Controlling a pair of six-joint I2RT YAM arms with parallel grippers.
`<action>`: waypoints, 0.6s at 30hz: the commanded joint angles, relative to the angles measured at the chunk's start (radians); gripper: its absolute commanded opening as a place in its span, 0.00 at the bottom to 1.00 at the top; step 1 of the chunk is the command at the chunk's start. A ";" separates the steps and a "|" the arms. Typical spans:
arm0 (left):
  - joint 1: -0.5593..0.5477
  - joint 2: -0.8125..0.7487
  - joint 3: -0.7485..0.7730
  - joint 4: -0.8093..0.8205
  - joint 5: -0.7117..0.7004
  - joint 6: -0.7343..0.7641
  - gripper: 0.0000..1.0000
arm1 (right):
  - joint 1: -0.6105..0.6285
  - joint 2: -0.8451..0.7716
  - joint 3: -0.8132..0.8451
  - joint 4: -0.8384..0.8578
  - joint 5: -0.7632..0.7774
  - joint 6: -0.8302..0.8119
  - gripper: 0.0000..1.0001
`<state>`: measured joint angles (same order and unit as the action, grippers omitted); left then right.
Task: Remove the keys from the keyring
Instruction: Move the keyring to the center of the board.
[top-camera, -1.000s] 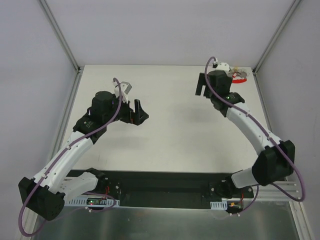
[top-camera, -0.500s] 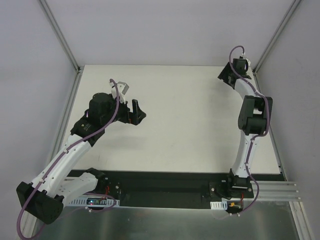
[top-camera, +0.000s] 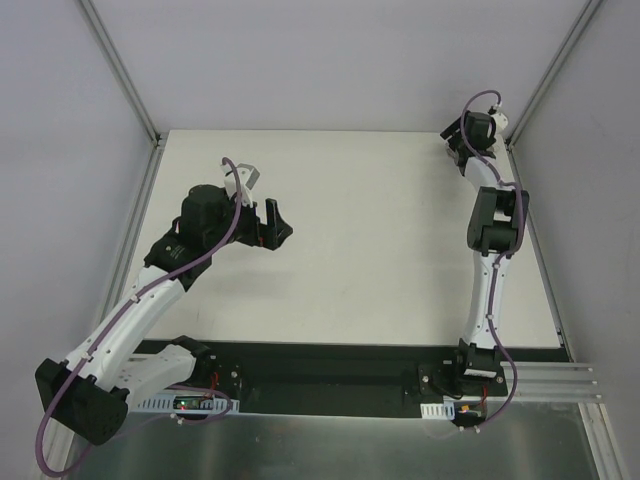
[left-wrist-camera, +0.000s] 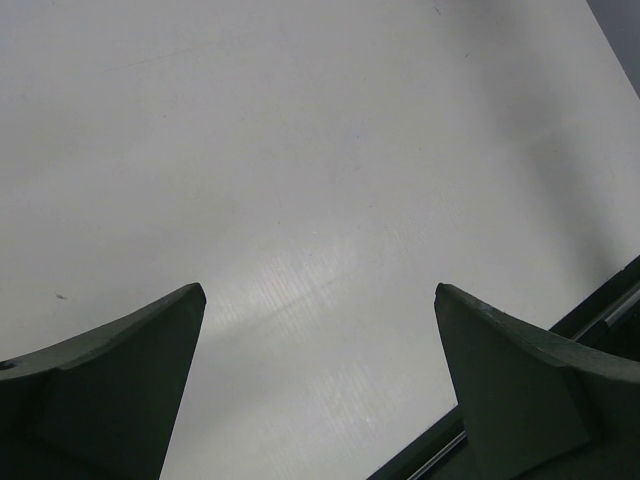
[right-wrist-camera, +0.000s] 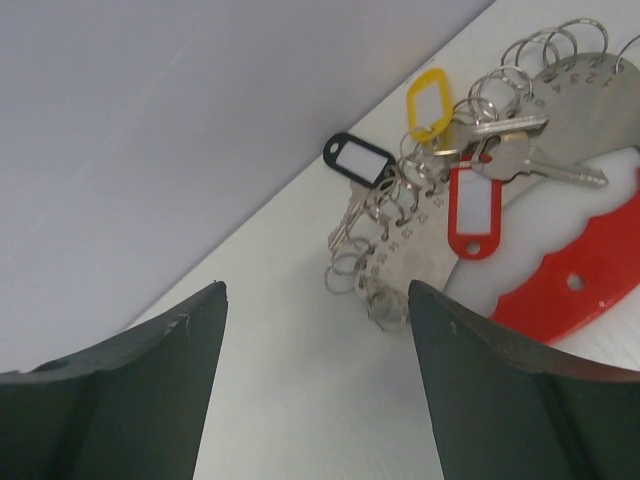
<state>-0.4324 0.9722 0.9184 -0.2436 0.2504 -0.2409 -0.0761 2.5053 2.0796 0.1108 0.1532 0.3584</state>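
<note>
Toward the upper right of the right wrist view, the keyring (right-wrist-camera: 530, 215) lies on the tabletop (right-wrist-camera: 300, 400) beside the wall (right-wrist-camera: 150, 120) — keys (right-wrist-camera: 525, 160) threaded on it among red, yellow and black tags (right-wrist-camera: 473, 205). Short of it hovers the right hand (right-wrist-camera: 315, 300), spread wide and empty; the left hand (left-wrist-camera: 320, 300) — wider still — holds nothing.

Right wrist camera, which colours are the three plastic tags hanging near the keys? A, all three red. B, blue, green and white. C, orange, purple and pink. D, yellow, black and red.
D: that view shows a yellow tag, a black tag and a red tag hanging among the metal rings beside the keys.
</note>
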 joint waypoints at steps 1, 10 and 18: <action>-0.005 0.005 0.000 0.030 -0.014 0.017 0.99 | -0.024 0.084 0.123 0.090 0.052 0.097 0.76; -0.006 0.017 0.005 0.030 -0.002 0.012 0.99 | -0.034 0.191 0.214 0.128 0.028 0.234 0.76; -0.006 0.007 0.005 0.030 0.001 0.008 0.99 | -0.019 0.208 0.214 0.050 -0.038 0.344 0.63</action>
<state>-0.4324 0.9928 0.9184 -0.2432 0.2512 -0.2413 -0.1097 2.7056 2.2559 0.1967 0.1631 0.6338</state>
